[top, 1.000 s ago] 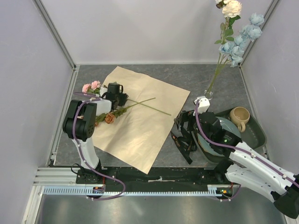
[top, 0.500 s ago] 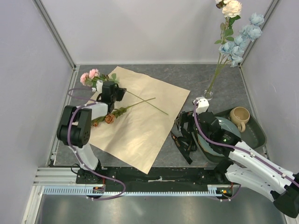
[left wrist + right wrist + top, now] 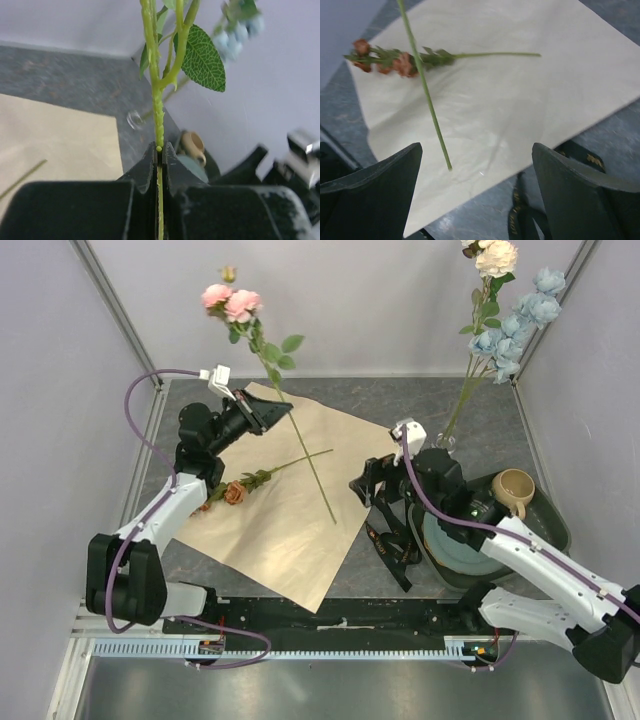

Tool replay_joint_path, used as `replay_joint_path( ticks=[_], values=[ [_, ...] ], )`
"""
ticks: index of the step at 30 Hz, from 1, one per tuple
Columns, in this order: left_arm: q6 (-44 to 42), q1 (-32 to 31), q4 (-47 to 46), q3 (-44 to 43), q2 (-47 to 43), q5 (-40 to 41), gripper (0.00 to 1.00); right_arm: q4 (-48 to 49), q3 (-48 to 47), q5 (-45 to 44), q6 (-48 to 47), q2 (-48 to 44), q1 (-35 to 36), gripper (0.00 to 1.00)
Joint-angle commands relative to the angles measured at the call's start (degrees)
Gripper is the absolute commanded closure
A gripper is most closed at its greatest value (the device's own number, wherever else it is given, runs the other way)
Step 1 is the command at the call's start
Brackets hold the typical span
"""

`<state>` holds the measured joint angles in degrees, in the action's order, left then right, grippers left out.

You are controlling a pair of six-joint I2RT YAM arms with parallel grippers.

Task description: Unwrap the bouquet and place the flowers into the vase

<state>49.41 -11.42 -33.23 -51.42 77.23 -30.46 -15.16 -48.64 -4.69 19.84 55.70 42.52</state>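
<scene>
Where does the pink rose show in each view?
Top external: upper left, pink rose slanting up from the left gripper, stem end over paper.
Left wrist: centre, its stem rising from shut jaws.
Right wrist: left, bare stem crossing the rust flower.
Shared landmark: the paper.

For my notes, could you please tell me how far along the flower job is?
Done: paper lies open, ribbon is off, white and blue flowers stand in the vase. In hand: the left claw grips the pink rose. Left: that rose and the orange flower on the paper.
</scene>
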Motion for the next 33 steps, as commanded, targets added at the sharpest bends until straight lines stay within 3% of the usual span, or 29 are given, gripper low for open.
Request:
replay_joint_path(
  ticks=[1, 6, 8, 9, 11, 13, 20, 25, 33],
  values=[
    [-12.55, -2.02, 7.1, -2.19, -3.92, -21.21, 0.98, 1.89, -12.4, 13.19, -1.03, 4.75, 0.02, 0.02],
    [-28.8, -8.87, 28.52, -7.02, -9.02, -22.47, 0.98, 1.62, -23.06, 20.59, 1.77, 13.72, 0.02, 0.07],
    [-31.2, -11.6, 30.85, -6.94, -10.52, -20.7, 0.98, 2.67, -25.79, 21.21, 3.45, 16.62, 0.1, 0.16],
    [-32.35, -12.13, 31.38, -6.77, -11.65, -19.82, 0.98, 4.16, -26.15, 21.21, 5.54, 17.41, 0.02, 0.2],
    [-32.36, -13.1, 31.56, -5.98, -12.71, -19.29, 0.98, 6.53, -26.33, 20.95, 8.1, 19.0, 0.19, 0.44],
    [-31.92, -13.54, 31.56, -5.89, -13.16, -19.11, 0.98, 6.98, -26.24, 18.23, 8.99, 19.62, 1.33, 0.53],
    [-31.31, -14.95, 31.3, -5.18, -14.13, -19.55, 0.98, 10.67, -22.3, 9.79, 11.27, 16.46, 4.06, 0.62],
    [-30.69, -15.3, 31.04, -5.01, -14.3, -19.38, 0.98, 10.85, -20.53, 3.04, 13.3, 14.52, 3.97, 0.63],
    [-30.69, -16.35, 30.95, -4.57, -14.74, -19.2, 0.98, 13.05, -18.95, 3.63, 15.67, 14.43, 4.06, 0.63]
  ],
)
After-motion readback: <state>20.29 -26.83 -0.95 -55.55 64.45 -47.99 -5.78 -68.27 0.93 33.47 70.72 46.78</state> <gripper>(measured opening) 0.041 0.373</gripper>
